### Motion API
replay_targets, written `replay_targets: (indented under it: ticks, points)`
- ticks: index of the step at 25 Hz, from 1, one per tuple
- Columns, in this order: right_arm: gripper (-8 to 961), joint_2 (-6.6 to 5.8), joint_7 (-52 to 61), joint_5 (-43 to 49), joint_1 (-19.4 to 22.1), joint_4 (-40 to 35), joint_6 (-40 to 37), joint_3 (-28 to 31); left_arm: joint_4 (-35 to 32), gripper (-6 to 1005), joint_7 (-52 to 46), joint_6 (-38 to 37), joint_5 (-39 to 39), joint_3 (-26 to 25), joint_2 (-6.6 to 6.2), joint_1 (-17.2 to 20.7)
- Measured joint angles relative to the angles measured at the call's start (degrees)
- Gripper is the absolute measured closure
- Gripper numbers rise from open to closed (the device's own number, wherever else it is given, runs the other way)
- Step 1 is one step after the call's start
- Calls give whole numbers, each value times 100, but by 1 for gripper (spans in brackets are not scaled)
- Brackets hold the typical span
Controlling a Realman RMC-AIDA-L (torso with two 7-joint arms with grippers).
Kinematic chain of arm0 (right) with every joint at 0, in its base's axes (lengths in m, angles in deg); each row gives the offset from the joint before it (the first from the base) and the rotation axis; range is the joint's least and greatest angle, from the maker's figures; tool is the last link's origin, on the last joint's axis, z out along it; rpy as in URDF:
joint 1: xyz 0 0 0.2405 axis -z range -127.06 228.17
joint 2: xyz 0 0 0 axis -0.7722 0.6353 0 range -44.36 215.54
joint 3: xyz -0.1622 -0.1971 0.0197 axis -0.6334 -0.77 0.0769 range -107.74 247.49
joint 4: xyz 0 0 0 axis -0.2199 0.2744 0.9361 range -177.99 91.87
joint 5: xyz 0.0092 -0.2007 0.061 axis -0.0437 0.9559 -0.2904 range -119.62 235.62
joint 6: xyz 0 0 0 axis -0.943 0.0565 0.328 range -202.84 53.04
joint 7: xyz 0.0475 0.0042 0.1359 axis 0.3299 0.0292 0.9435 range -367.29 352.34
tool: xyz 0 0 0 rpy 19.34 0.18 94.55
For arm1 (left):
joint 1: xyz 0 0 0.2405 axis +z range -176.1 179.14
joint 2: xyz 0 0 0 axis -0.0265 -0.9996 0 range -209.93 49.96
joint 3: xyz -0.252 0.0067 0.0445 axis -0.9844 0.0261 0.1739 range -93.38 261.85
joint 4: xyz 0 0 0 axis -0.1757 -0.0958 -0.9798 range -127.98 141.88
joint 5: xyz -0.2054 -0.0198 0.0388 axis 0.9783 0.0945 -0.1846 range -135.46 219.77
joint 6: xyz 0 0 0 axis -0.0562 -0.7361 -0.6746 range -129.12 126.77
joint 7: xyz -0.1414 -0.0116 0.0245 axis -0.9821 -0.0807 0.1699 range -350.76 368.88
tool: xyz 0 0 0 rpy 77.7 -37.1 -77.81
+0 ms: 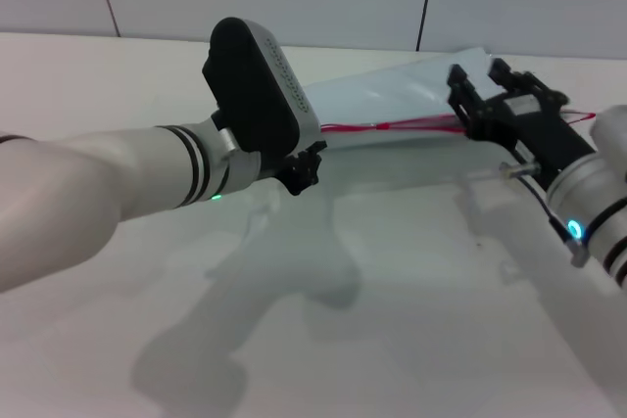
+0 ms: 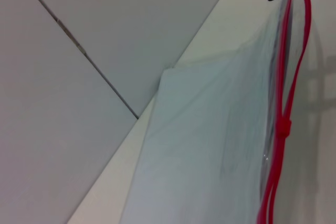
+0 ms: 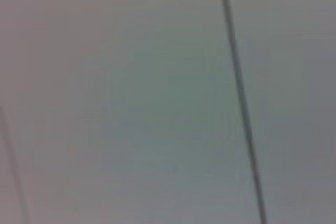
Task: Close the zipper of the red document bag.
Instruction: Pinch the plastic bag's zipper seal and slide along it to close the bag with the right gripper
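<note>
red document bag [image 1: 392,95] lying flat on the table [image 1: 392,291]; zipper [image 2: 283,129] gaping beyond its slider, closure judged unfinished. left gripper [image 1: 304,168] is set at one end, right gripper [image 1: 480,105] is raised away from the bag; finger states cannot be told.

Head view looks down over both arms; left wrist sits close above the red document bag [image 2: 210,156]; right wrist faces the wall.

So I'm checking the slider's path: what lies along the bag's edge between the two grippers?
Only the zipper itself, split into two red strands over the bag, in the head view.
</note>
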Motion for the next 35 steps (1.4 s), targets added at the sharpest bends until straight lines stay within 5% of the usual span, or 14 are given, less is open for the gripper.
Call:
replay_targets:
  ticks: [8,12,23,30,33,35]
  points:
    - [423,-544,3,728,124,-979,-857,556,0,931,8,-15,0,28,-4,5]
    - [423,-634,3,1136,237,-1295,-1677,1076,1,934,14,-25,0,28,-9,5]
    - [424,-593,-35,2477,488,-1932,-4280,2663,-139,940,16,-55,0,-18,-26,33]
    - [424,-548,-163,3063,465,-2120,-5183,3024,-236,940,15,-66,2,-21,-36,39]
    - [425,-447,-611,3096,443,-2177,-5728,3281,-295,940,15,-66,4,-21,-43,65]
    - [425,-268,-1072,3097,449,-2186,-6194,3595,-327,939,15,-66,4,-21,-50,82]
